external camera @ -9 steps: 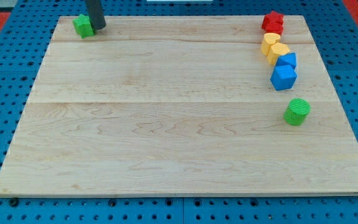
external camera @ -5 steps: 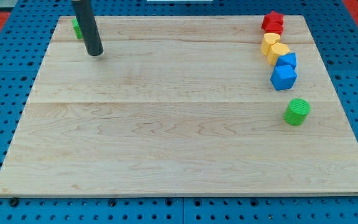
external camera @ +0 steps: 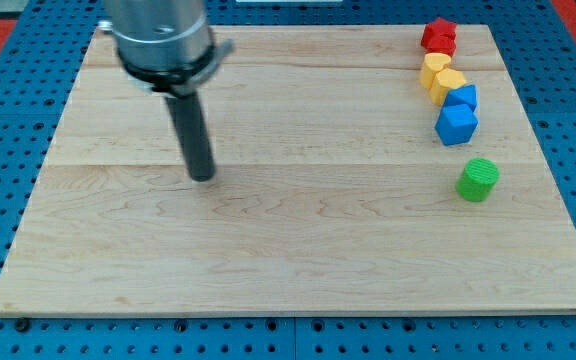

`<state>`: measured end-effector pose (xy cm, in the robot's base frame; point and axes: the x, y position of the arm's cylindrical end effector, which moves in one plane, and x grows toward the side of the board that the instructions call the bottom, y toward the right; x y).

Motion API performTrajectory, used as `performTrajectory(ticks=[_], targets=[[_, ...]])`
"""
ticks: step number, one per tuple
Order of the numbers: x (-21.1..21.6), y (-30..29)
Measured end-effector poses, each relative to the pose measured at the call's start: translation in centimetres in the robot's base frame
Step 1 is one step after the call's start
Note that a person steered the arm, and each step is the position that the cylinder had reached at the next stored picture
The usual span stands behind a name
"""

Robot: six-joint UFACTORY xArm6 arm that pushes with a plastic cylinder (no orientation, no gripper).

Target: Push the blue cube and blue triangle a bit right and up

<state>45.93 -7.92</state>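
My tip (external camera: 203, 177) sits bare on the board left of centre, touching nothing. Far off to the right, at the frame's upper right, the blue cube (external camera: 456, 124) and blue triangle (external camera: 462, 98) sit touching, stacked along a near-vertical line.

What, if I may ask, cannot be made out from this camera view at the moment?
- Camera view: the arm's grey mount covers the board's top-left corner, so whether a block sits there is unknown.
- The rear blue block is partly hidden by the blue cube; its shape is unclear.
- My tip shows plainly, far left of the blocks.
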Motion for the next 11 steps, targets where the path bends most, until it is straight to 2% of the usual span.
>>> performTrajectory(ticks=[2,5,6,7,8,9,11], targets=[[-6.9,2.8],[-22.4,14.1],[-18.1,12.8],[-9.5,13.0],[-5.9,16.1],[-4.5,19.7],[-4.5,28.8]])
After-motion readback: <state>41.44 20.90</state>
